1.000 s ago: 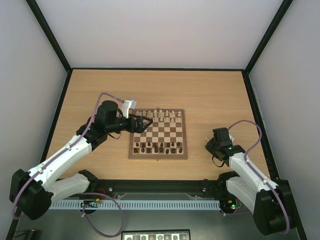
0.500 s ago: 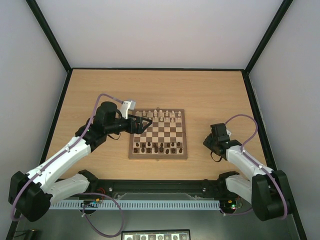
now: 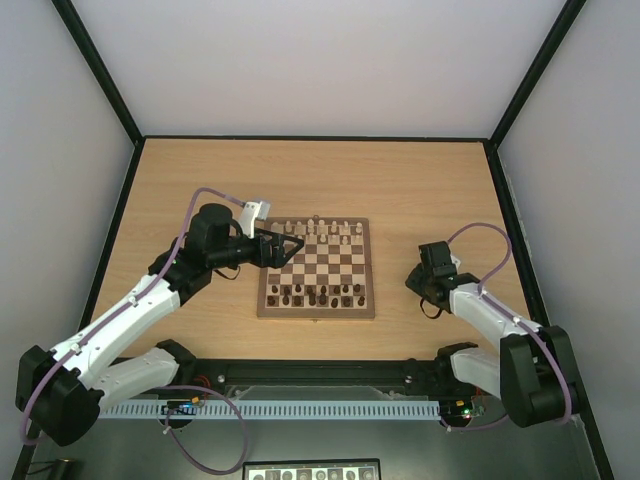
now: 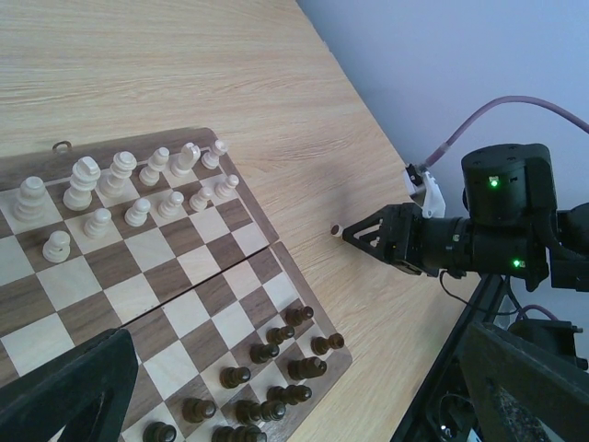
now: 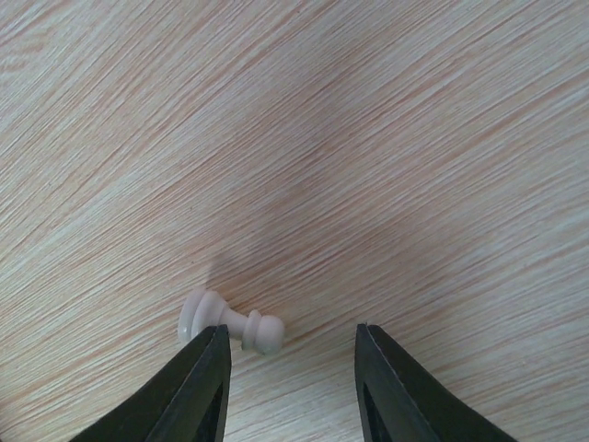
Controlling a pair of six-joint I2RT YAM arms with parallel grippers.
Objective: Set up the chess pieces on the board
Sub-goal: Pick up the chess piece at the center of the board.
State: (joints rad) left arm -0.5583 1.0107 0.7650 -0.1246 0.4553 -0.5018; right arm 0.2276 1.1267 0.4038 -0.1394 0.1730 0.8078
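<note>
1 pawn flat just beside R gripper, off-centre | R jaws parted, empty | L gripper agape

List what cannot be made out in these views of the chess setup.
- Right wrist view: the lying pawn, its base partly behind a finger of the right claw.
- Top view: that pawn, too small and under the claw.
- Top view: the far-left squares of the board, covered by the left claw.
- Left wrist view: the board's left and near parts, cut off by the frame and blocked by dark fingers.
</note>
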